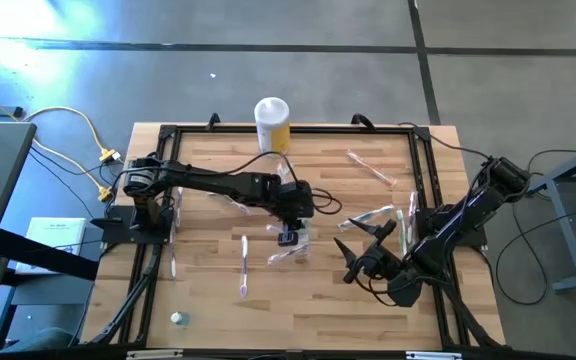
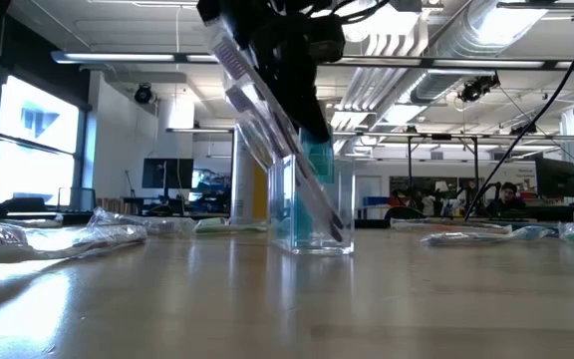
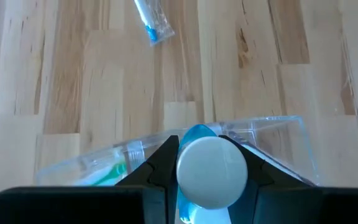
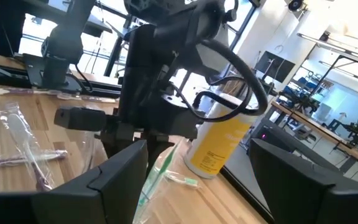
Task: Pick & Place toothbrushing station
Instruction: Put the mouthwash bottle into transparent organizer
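Pale wooden tabletop (image 2: 287, 299), left end effector (image 1: 289, 236) pinching a toothpaste tube, open-plan workshop behind.

High view: overhead, slanting down, whole table (image 1: 218, 300) and both arms in frame. Low view: at tabletop height, level across the boards into the room behind, very close to the clear cup (image 2: 312, 204). Left wrist view: looks steeply down past its own fingers onto the wood, close in. Right wrist view: faces across the table at the left arm (image 4: 160, 74). High and right wrist views share the yellow canister (image 1: 273, 123).
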You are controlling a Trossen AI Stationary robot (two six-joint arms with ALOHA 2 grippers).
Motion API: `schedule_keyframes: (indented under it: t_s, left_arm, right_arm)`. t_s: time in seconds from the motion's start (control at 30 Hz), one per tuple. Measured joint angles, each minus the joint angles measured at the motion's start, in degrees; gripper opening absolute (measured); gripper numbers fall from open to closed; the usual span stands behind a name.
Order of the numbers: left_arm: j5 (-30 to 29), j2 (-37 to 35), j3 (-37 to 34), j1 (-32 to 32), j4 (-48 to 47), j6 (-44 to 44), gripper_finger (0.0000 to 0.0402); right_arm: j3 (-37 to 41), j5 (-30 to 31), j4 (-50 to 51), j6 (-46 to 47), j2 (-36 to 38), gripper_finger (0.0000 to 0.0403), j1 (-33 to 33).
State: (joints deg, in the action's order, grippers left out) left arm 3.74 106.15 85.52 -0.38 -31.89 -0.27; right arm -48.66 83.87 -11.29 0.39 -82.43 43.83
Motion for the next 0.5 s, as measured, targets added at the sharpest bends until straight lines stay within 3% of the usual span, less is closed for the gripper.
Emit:
schedule_keyframes:
  t_s: [0.5]
  left_arm:
    - [0.2,1.7,-3.0,0.0,4.4,0.0,0.0082]
  right_arm:
    - [0.0,-0.3,0.0,0.0,0.0,0.0275,0.0]
